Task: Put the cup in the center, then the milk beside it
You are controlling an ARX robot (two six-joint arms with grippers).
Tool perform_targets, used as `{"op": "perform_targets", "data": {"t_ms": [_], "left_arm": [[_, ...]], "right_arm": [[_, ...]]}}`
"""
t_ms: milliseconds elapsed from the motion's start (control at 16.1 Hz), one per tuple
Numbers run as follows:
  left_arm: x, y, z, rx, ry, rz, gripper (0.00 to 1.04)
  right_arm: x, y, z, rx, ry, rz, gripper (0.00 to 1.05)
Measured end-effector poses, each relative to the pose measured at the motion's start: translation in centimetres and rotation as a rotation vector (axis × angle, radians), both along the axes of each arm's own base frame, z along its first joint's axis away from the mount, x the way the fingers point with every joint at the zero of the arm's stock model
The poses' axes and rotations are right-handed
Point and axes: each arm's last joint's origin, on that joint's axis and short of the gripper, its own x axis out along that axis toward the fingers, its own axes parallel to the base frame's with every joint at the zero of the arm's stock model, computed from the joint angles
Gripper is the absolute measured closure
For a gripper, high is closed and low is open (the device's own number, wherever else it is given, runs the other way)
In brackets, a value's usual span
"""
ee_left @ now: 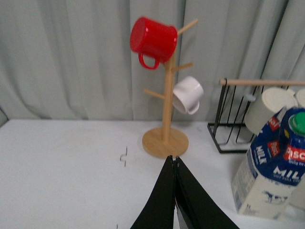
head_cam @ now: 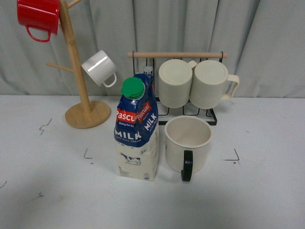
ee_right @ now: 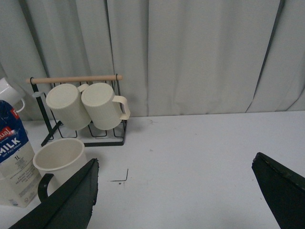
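The cup (head_cam: pixel 188 148) and milk (head_cam: pixel 137 131) stand side by side, away from both grippers: left gripper (ee_left: pixel 175 160) closed, right gripper (ee_right: pixel 174 179) wide open.

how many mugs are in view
5: a red mug and a small white mug on the wooden mug tree, two ribbed cream mugs on the black rack, the black-handled cup beside the milk carton.

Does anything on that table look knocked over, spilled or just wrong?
Nothing stands out. The milk stands upright with its cap on, close beside the cup, which sits upright and looks empty. No spill shows on the table, and the other mugs hang on their racks.
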Motion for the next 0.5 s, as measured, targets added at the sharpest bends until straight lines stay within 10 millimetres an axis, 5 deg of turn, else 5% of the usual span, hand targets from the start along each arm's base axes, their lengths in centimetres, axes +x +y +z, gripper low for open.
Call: {"op": "perform_targets", "data": {"t_ms": [498], "left_arm": [[-2.5, 0.0, -0.7, 0.001, 0.009, 0.001, 1.03]], "right_arm": [[0.0, 0.0, 0.0, 0.000, -0.001, 0.000, 0.06]]}}
